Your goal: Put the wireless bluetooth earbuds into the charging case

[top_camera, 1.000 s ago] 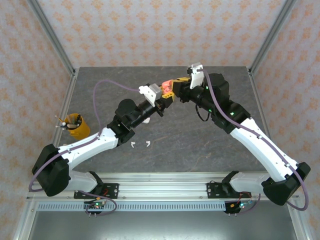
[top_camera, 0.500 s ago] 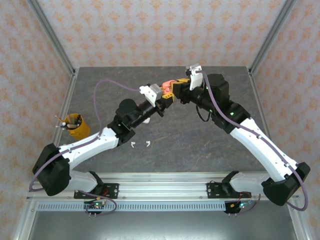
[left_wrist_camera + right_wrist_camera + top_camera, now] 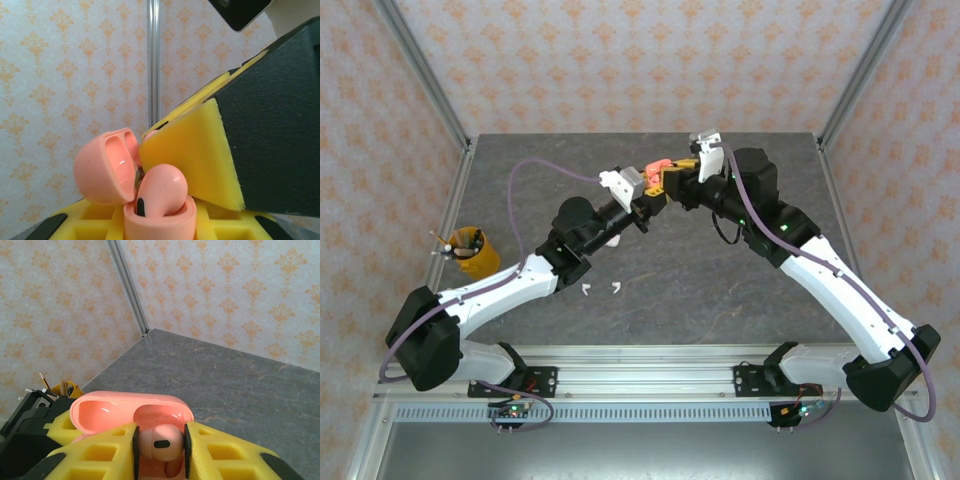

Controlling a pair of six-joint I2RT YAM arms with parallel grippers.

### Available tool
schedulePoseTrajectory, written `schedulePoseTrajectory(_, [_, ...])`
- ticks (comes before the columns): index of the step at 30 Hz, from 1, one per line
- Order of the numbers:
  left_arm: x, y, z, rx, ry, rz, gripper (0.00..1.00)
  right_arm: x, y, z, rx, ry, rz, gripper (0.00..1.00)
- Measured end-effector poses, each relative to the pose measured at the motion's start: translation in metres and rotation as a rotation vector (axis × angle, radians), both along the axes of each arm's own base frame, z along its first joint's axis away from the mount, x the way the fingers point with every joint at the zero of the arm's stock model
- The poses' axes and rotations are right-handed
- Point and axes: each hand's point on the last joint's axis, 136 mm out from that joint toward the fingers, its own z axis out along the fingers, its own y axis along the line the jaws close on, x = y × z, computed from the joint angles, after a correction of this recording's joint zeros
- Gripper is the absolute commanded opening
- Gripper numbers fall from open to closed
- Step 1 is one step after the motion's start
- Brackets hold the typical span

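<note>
The right wrist view shows the right gripper [image 3: 160, 445] narrowed on a coral earbud [image 3: 159, 439]. Its yellow fingers [image 3: 107, 450] press both sides, and the open charging case [image 3: 117, 410] lies directly behind and beneath. The left wrist view shows the other earbud's head standing above the rim of the case's base. The left gripper [image 3: 160, 227] clamps that base, and the right gripper's pad hides part of the lid [image 3: 102, 172]. From above, white earbuds [image 3: 586, 290] lie on the table [image 3: 720, 270], well nearer the arm bases than the case is. A yellow cup [image 3: 470, 250] stands far to the case's left.
</note>
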Motion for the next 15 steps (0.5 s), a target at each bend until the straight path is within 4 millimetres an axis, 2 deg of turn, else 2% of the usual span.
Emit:
schedulePoseTrajectory(11, [0.0035,-0.0029,0.0023,-0.006,-0.003,0.0,0.0,-0.0101,-0.0067,0.0074,0.006,-0.009,0.0,0.43])
schedulePoseTrajectory(15, [0.0034,-0.003,0.0025,-0.006,-0.004,0.0,0.0,-0.0093,-0.0083,0.0083,0.007,-0.01,-0.01,0.55])
